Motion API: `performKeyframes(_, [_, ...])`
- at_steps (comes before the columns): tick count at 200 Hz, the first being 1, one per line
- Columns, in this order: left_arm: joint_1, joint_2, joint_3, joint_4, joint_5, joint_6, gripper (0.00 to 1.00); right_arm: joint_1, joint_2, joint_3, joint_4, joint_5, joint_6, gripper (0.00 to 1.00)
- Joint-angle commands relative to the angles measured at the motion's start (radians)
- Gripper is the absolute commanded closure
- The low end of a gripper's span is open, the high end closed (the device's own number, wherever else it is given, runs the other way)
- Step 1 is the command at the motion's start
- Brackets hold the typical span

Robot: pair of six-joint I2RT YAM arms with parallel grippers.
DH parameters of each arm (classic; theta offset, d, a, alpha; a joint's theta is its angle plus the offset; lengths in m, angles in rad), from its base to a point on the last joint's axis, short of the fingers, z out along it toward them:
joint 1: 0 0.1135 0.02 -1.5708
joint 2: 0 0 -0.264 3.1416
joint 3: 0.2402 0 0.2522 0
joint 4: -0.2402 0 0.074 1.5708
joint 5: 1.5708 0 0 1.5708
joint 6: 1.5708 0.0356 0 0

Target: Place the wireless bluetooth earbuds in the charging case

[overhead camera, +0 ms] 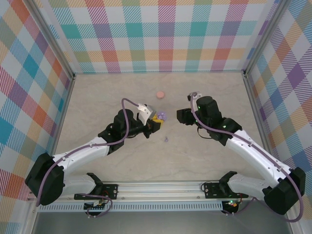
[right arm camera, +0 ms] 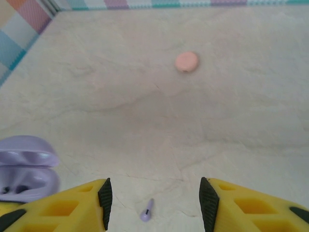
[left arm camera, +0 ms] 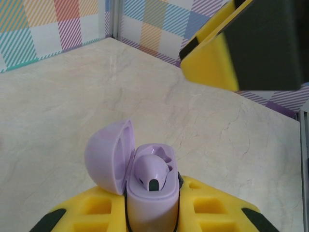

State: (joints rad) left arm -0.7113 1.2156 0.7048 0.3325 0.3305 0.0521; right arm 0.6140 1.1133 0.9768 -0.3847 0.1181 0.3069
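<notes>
The lilac charging case (left arm camera: 150, 208) stands upright with its lid (left arm camera: 108, 157) swung open to the left. My left gripper (left arm camera: 153, 215) is shut on the case body between its yellow fingers (left arm camera: 219, 208). One lilac earbud (left arm camera: 153, 171) sits in the case. A second lilac earbud (right arm camera: 147, 211) lies loose on the table, below and between the tips of my right gripper (right arm camera: 155, 203), which is open and empty above it. From above, the left gripper (overhead camera: 157, 120) holds the case (overhead camera: 161, 116) left of the right gripper (overhead camera: 181, 116), and the loose earbud (overhead camera: 166, 140) lies nearer the arm bases.
A pink round disc (overhead camera: 160, 94) lies on the marble tabletop beyond the grippers, also visible as the pink disc (right arm camera: 186, 61). Checked walls (overhead camera: 165, 34) enclose the table on three sides. The open case (right arm camera: 24, 169) is at the left of the right wrist view.
</notes>
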Motion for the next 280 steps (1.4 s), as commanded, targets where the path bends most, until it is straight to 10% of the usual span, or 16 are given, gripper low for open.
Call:
performKeyframes(1, [-0.016, -0.068, 0.012, -0.020, -0.007, 0.020, 0.79, -0.034, 0.049, -0.020, -0.064, -0.052, 0.037, 0.46])
performKeyframes(98, [-0.017, -0.243, -0.008, -0.130, 0.031, 0.008, 0.79, -0.029, 0.418, 0.012, -0.071, -0.368, 0.042, 0.48])
performKeyframes(280, [-0.017, -0.259, -0.022, -0.116, 0.047, 0.009, 0.78, 0.101, 0.773, 0.240, -0.215, -0.170, 0.122, 0.68])
